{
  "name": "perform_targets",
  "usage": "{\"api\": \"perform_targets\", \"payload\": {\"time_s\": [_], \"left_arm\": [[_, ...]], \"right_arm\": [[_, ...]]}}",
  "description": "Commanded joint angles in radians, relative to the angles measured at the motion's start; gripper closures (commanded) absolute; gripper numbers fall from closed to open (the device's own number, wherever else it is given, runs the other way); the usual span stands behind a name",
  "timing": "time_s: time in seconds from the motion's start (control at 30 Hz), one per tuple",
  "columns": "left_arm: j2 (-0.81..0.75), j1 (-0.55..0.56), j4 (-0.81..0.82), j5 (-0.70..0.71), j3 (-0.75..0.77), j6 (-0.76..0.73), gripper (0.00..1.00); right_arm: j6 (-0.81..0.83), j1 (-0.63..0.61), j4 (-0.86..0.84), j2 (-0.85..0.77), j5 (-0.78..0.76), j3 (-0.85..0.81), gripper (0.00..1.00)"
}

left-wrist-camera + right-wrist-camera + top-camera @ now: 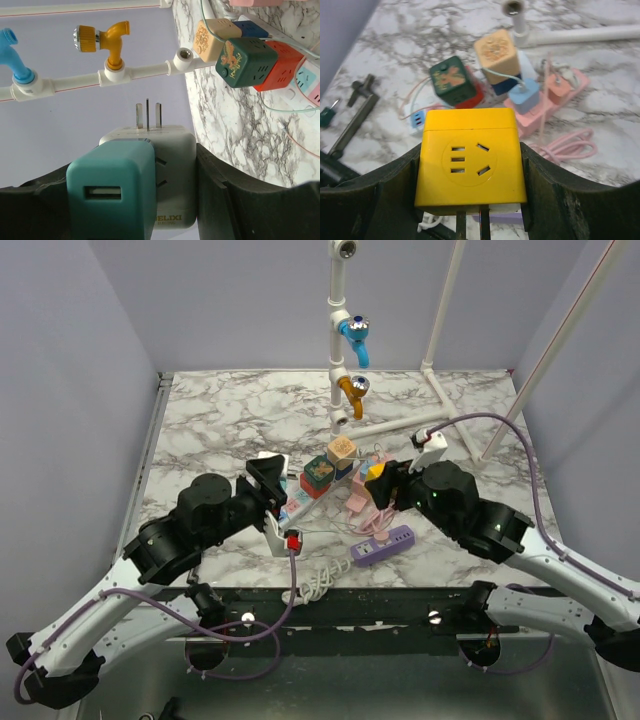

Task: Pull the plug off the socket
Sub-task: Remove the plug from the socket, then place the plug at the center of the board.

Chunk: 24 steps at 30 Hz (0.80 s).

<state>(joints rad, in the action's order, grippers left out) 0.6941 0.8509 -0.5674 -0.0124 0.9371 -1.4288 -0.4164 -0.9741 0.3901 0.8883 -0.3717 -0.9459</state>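
Observation:
My left gripper [132,172] is shut on a white socket cube [175,165] whose three metal prongs point up and free. A teal USB plug [110,190] sits seated in the cube's face. My right gripper [470,156] is shut on a yellow cube socket [470,160], its two prongs bare at the near side. In the top view the left gripper [268,480] and right gripper [388,480] hang above the table, apart, with the yellow cube [375,472] between the right fingers.
Between the grippers stand green [319,472], red and beige [341,450] cubes on a white power strip [362,502]. A purple strip [383,543] lies near. A white pipe rig [338,330] with blue and yellow taps stands behind.

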Motion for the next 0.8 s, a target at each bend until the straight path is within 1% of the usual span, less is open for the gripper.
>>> {"api": "perform_targets", "payload": {"time_s": [0.0, 0.2, 0.33, 0.43, 0.63, 0.77], "left_arm": [[-0.04, -0.004, 0.005, -0.05, 0.0, -0.01, 1.0], [-0.076, -0.004, -0.021, -0.082, -0.009, -0.01, 1.0], [-0.085, -0.004, -0.035, -0.104, -0.009, -0.01, 1.0], [-0.091, -0.002, -0.04, -0.123, -0.013, -0.006, 1.0], [-0.099, -0.001, -0.053, -0.189, -0.018, -0.007, 1.0], [-0.099, -0.001, -0.06, -0.235, -0.021, -0.011, 1.0]], "right_arm": [[-0.118, 0.135, 0.065, 0.032, -0.172, -0.058, 0.99], [-0.185, 0.51, 0.092, 0.123, 0.015, -0.049, 0.99], [-0.239, 0.704, 0.086, 0.226, 0.128, -0.02, 0.99], [-0.295, 0.751, 0.069, 0.278, 0.108, 0.032, 0.99], [-0.371, 0.753, 0.045, 0.327, -0.037, 0.132, 0.99], [-0.408, 0.753, 0.046, 0.356, -0.046, 0.178, 0.99]]}}
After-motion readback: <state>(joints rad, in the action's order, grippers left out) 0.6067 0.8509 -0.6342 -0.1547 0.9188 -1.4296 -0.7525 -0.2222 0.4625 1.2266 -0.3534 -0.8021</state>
